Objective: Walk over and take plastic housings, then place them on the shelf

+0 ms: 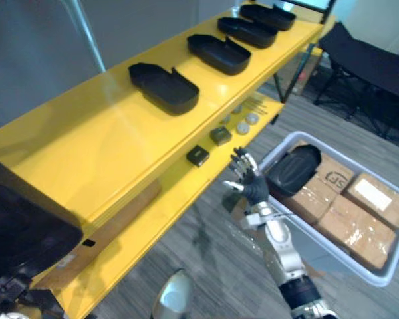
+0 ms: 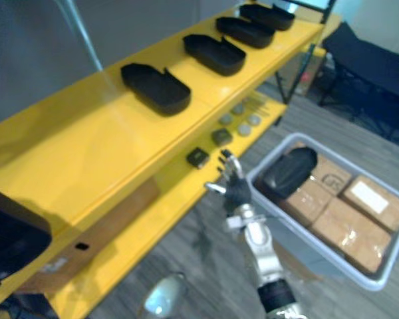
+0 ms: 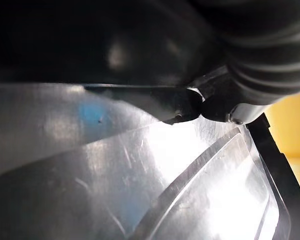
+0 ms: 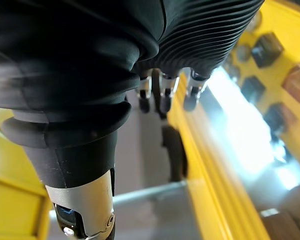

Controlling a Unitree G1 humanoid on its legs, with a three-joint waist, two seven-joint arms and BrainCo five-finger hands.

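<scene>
Several black plastic housings lie in a row on the yellow shelf's top board (image 1: 106,133); the nearest of the row (image 1: 163,87) is open side up. A large black housing (image 1: 23,229) looms at the shelf's near left end, close to my view. In the left wrist view, my left hand's ribbed cover (image 3: 270,45) shows against the housing's glossy surface (image 3: 115,50). Another black housing (image 1: 294,169) lies on cardboard boxes in a grey bin (image 1: 386,274). My right hand (image 1: 251,182) hovers open and empty between the shelf's lower board and the bin.
The lower yellow board (image 1: 179,186) carries two small dark blocks (image 1: 198,156) and grey discs (image 1: 243,126). Taped cardboard boxes (image 1: 359,229) fill the bin. Dark folding furniture (image 1: 372,66) stands at the far right on the grey plank floor.
</scene>
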